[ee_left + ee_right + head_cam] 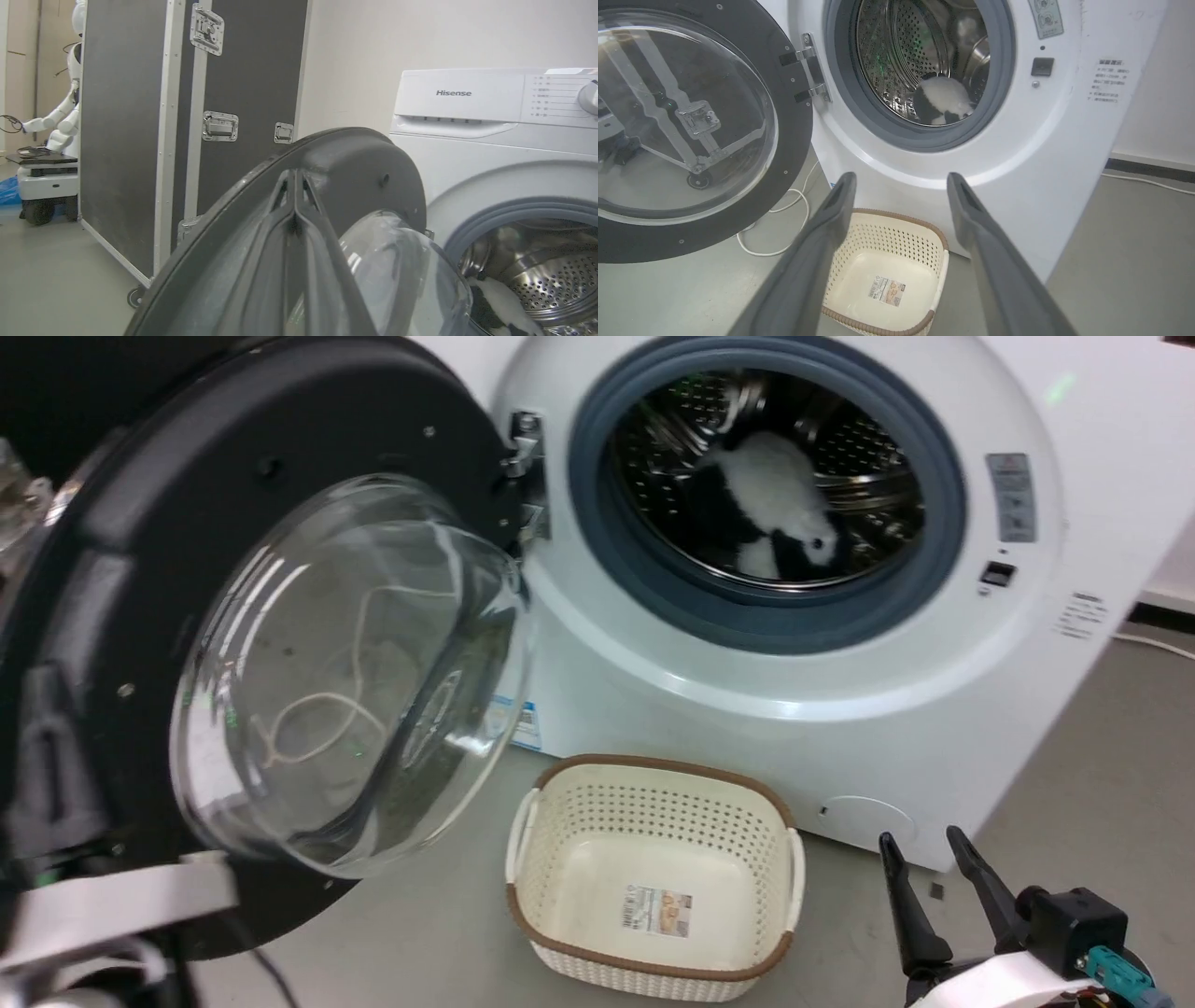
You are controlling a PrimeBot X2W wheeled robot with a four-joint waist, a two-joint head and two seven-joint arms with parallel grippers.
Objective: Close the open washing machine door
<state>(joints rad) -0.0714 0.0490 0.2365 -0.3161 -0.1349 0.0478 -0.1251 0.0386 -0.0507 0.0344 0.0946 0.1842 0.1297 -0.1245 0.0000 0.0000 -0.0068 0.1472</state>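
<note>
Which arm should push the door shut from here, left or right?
Left. The left gripper, fingers shut, sits at the black rim of the door, likely placed to push it closed. The right gripper hangs open down by the basket, apart from the door.

The tool [901, 179] gapes wide at 6 o'clock, framing a basket [901, 233]. The door [794, 140] hangs open at 9; a black-and-white bundle [941, 95] lies in the drum [887, 56] at 12.
</note>
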